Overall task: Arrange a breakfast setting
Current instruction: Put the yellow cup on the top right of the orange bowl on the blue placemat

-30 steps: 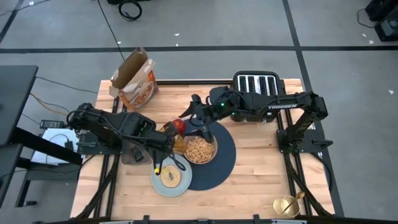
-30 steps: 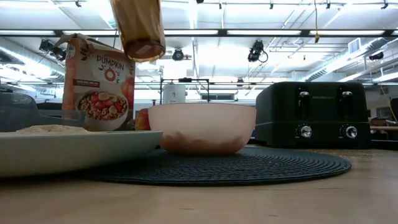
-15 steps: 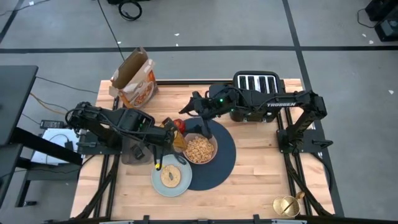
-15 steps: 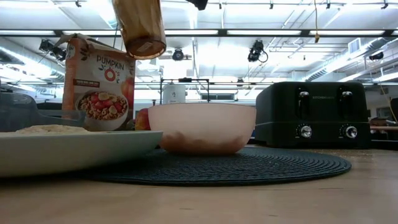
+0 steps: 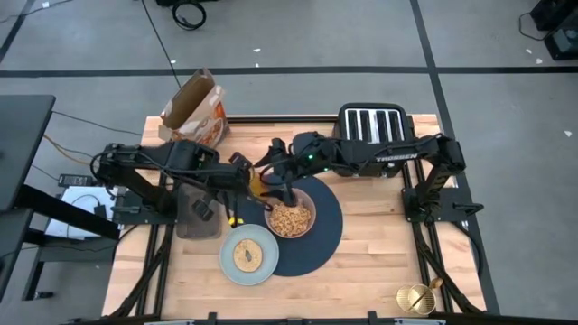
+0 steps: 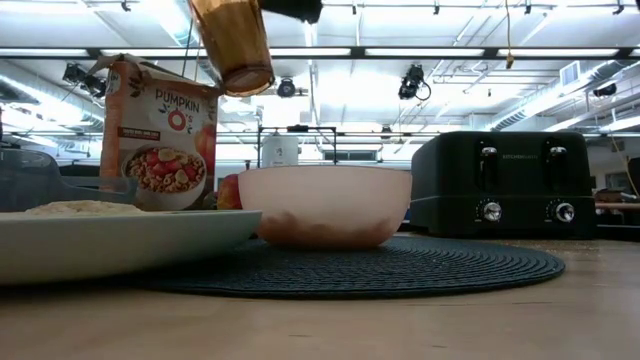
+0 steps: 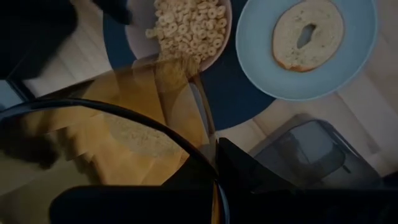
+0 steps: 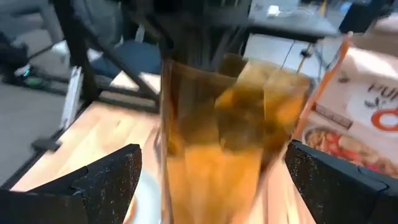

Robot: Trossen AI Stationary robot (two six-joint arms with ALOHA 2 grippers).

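The amber glass cup (image 6: 232, 45) hangs high over the table, tilted, in my left gripper (image 5: 242, 174); it also shows in the high view (image 5: 256, 183). My right gripper (image 8: 214, 186) is open, its fingers on either side of the cup, apart from it. The pink bowl (image 5: 291, 218) of cereal rests on the navy placemat (image 5: 323, 236). The pale blue plate (image 5: 229, 267) with the bagel (image 5: 248, 255) overlaps the mat's near left edge. The red apple (image 6: 229, 190) peeks from behind the bowl. My left gripper holds the amber cup by its upper end (image 8: 199, 65), coming from above. The cup hangs below the fingers, tilted, base lowest, clear of the table and above the bowl's far left side. How the fingers sit on the rim is hidden by the gripper itself.
The black toaster (image 5: 372, 122) stands at the far right. An open cereal box (image 5: 194, 113) stands at the far left. A dark grey container (image 5: 199, 215) lies left of the plate. A gold object (image 5: 415, 298) lies at the near right corner.
My left gripper has carried the cup from over the plate toward the table's far edge and a little up, tipping it more. My right gripper has barely moved but has opened a little wider, and the cup has come between its fingers.
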